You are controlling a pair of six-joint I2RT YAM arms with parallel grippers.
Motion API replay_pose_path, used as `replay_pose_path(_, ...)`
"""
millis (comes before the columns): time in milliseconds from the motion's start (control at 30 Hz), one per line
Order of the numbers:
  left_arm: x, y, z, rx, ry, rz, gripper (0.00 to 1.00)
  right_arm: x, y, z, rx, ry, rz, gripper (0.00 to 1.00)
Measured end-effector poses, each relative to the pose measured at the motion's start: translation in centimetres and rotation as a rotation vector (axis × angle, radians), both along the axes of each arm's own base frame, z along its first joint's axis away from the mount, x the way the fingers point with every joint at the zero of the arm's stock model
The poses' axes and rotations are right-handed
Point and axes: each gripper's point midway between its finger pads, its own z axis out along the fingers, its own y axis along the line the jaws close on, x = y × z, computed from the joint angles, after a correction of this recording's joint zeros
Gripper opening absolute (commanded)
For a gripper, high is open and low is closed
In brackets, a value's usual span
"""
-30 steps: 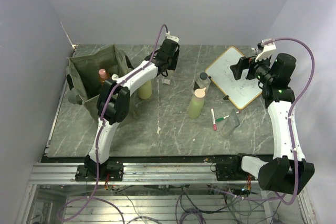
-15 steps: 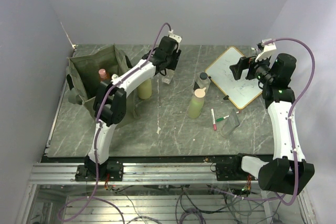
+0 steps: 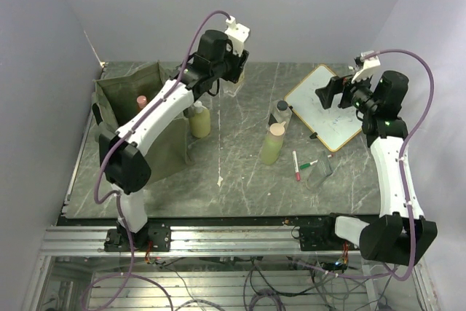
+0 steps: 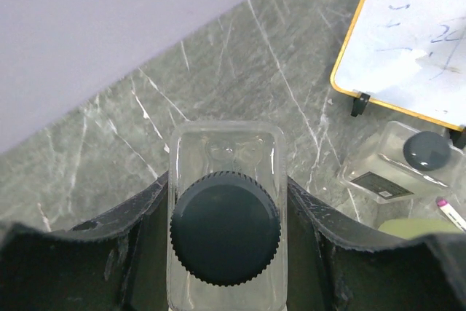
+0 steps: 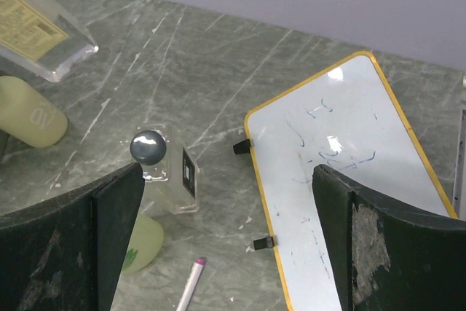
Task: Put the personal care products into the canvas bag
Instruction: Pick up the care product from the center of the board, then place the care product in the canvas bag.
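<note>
My left gripper [image 3: 232, 81] is shut on a clear rectangular bottle [image 4: 226, 172] with a black ribbed cap, held in the air over the back of the table, right of the olive canvas bag [image 3: 120, 100]. The bag stands open at the left with a pink-capped bottle [image 3: 141, 101] inside. A pale yellow-green bottle [image 3: 200, 121] stands just right of the bag. A clear dark-capped bottle [image 3: 282, 111] and a light green beige-capped bottle [image 3: 273, 145] stand mid-table. My right gripper [image 3: 329, 94] hangs open and empty above the whiteboard's left edge.
A yellow-framed whiteboard [image 3: 329, 109] lies at the back right. Red and green marker pens [image 3: 297, 166] and a small clear container [image 3: 325, 165] lie right of the light green bottle. Grey walls close in the table at the back and both sides.
My left arm has lifted the clear bottle off the table and raised it higher. The right arm has stayed still.
</note>
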Motion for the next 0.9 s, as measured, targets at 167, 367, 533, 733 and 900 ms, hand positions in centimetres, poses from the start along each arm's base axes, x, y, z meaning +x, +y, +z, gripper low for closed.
replay_pose_path(167, -2.1, 0.7, 3.7, 0.013, -0.069, -0.078, 0.07, 1.0, 1.5, 1.0, 0.002, -0.009, 0.037, 1.00)
replay_pose_path(367, -4.9, 2.5, 7.2, 0.014, -0.109, -0.172, 0.07, 2.3, 4.8, 2.5, -0.025, -0.041, 0.124, 1.00)
replay_pose_path(533, -6.8, 5.9, 10.7, 0.002, -0.161, -0.206, 0.07, 3.0, 7.3, 3.0, -0.045, -0.056, 0.192, 1.00)
replay_pose_path(733, -9.4, 10.1, 14.9, 0.018, -0.263, -0.176, 0.07, 3.1, 10.6, 3.3, -0.064, -0.071, 0.281, 1.00)
replay_pose_path(900, -12.6, 13.5, 18.0, -0.025, -0.319, -0.129, 0.07, 2.7, 14.2, 3.0, -0.078, -0.075, 0.372, 1.00)
